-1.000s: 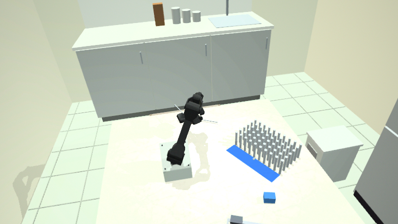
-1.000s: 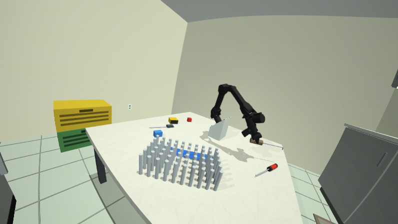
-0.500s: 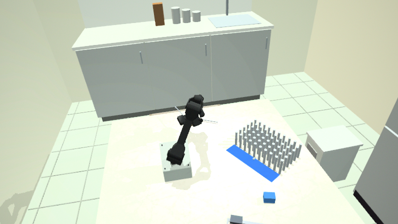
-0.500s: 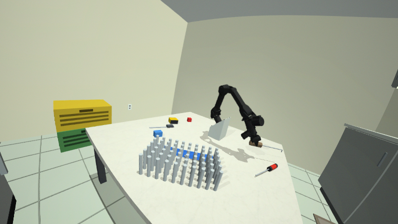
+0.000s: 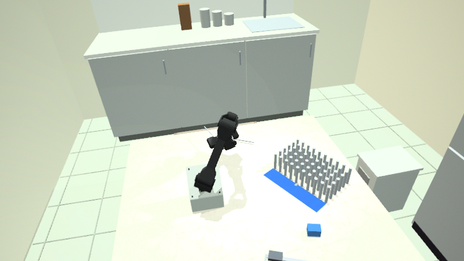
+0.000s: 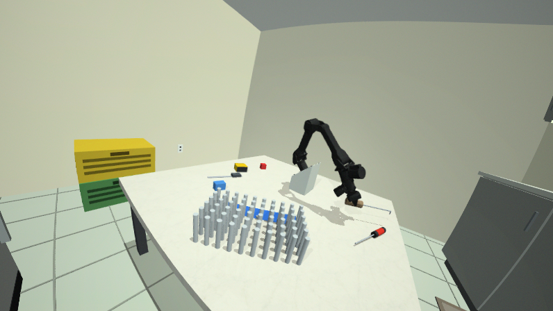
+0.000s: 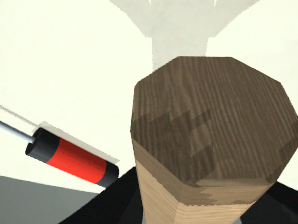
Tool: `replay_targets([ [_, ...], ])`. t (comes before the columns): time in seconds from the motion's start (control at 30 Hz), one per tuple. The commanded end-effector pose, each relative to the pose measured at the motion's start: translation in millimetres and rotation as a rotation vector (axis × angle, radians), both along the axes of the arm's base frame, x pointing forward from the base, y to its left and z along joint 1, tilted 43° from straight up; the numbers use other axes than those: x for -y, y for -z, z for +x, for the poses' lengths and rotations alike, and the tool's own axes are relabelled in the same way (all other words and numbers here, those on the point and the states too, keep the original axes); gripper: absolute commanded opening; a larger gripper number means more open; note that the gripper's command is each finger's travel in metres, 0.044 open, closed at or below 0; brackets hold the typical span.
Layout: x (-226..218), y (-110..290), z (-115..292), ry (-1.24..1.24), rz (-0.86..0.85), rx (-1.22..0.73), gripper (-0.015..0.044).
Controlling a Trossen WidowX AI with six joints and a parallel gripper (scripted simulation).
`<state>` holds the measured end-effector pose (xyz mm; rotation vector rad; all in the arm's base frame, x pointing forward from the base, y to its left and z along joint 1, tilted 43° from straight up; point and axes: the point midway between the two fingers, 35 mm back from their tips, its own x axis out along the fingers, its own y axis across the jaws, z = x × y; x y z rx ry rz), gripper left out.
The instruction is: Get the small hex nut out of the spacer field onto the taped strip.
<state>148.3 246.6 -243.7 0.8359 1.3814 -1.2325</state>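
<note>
Blue block (image 5: 313,229), yellow box (image 6: 240,166), red cube (image 6: 262,165) at far end.
</note>
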Motion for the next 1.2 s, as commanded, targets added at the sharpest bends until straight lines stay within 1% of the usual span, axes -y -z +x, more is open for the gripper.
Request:
replay_targets([
  [0.0, 5, 5, -1, -0.003, -0.003, -0.001, 0.0000],
  [1.17, 36, 34, -6, -0.004, -0.005, -0.001, 0.0000],
])
